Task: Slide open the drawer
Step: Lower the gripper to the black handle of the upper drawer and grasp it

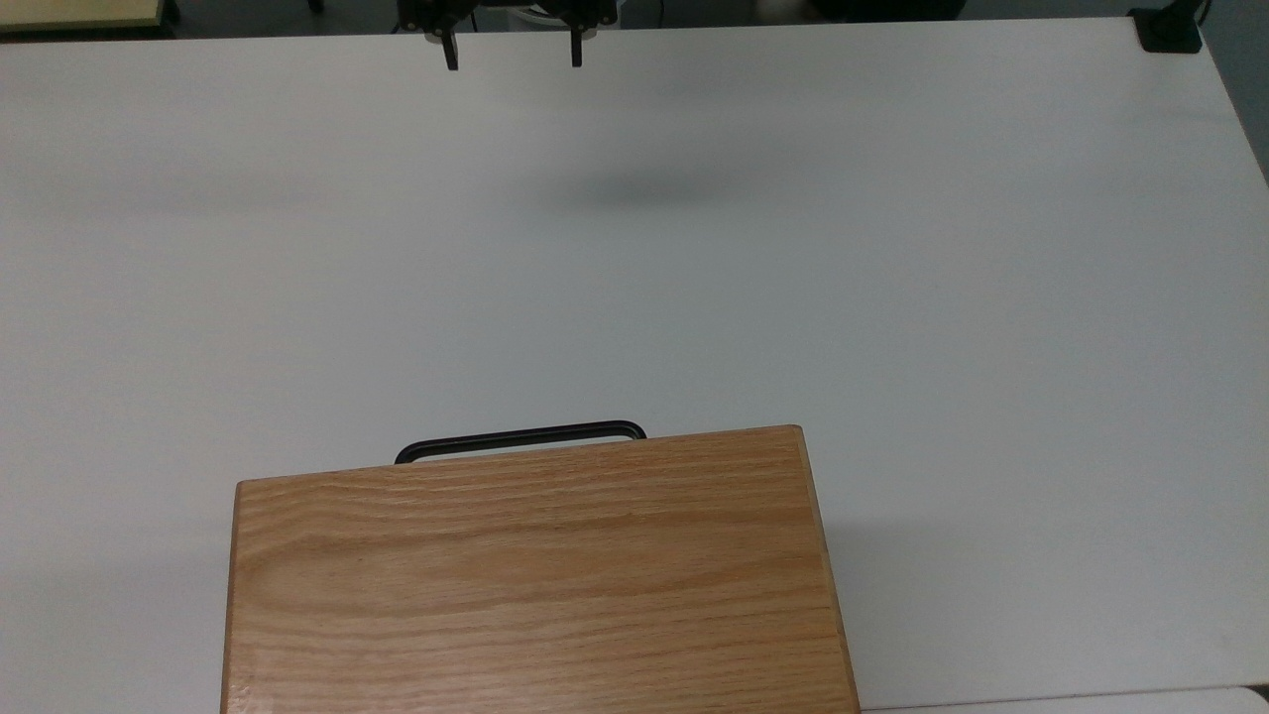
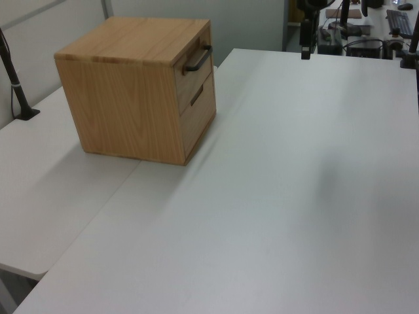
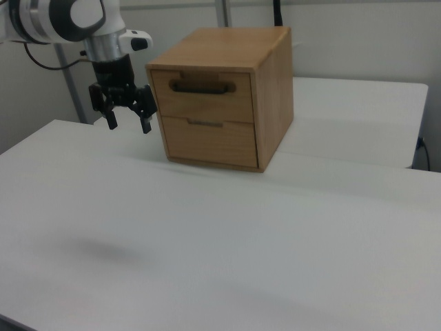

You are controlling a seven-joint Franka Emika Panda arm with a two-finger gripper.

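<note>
The drawer (image 3: 202, 95) is the upper of two in a light oak cabinet (image 3: 227, 96); its flat front panel sits flush with the cabinet face, shut, and carries a long black bar handle (image 3: 202, 87) running across it near the top. Below it lies a second drawer (image 3: 210, 141) with a notch cut in its top edge. The cabinet stands on a white table (image 3: 207, 241).

In the right view the gripper (image 3: 129, 124) hangs above the table, to the right view's left of the cabinet and well apart from the handle, its two dark fingers spread with nothing between them.

The top view looks straight down on the cabinet's grained top (image 1: 535, 575), so the drawer fronts are hidden and just the handle (image 1: 520, 437) juts past the edge; the gripper (image 1: 513, 58) is far from the cabinet, at the table's far edge. The left view shows the cabinet's side and both fronts at an angle (image 2: 194, 72), with the gripper (image 2: 305, 46) beyond the cabinet near the table's far end.
</note>
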